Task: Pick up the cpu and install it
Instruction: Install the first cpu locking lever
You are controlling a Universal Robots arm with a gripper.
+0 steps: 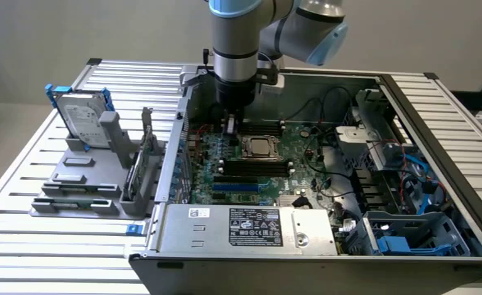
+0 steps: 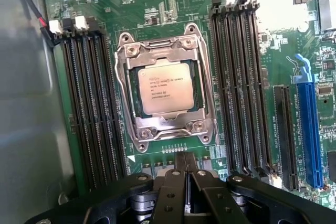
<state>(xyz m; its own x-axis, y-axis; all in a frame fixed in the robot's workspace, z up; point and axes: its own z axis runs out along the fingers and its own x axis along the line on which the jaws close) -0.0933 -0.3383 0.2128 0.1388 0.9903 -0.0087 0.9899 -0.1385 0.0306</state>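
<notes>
In the exterior view the arm reaches down into the open computer case [image 1: 438, 110] that lies on the slatted worktop [image 1: 27, 203], and its jaws [image 1: 231, 127] hang over the green motherboard [image 1: 307, 157] just beside the socket frame [image 1: 260, 147], on the exterior view's left of it. The cpu [image 1: 260, 147] lies flat inside that frame, its silver-grey top facing up, so it appears already seated in the socket and not carried by the arm. Outside the case, on the exterior view's left, a hard drive [image 1: 81, 117] with a blue bracket stands upright in a grey fixture [image 1: 85, 184]. In the wrist view the jaws [image 2: 185, 169] are pressed together with nothing between them, their tips poised above the board just off one edge of the metal socket frame [image 2: 164, 94]. The cpu [image 2: 163, 86] sits square in the frame's opening, apart from the tips. Banks of black memory slots [image 2: 92, 108] flank the socket on both sides, running parallel to the line from the tips to the chip.
</notes>
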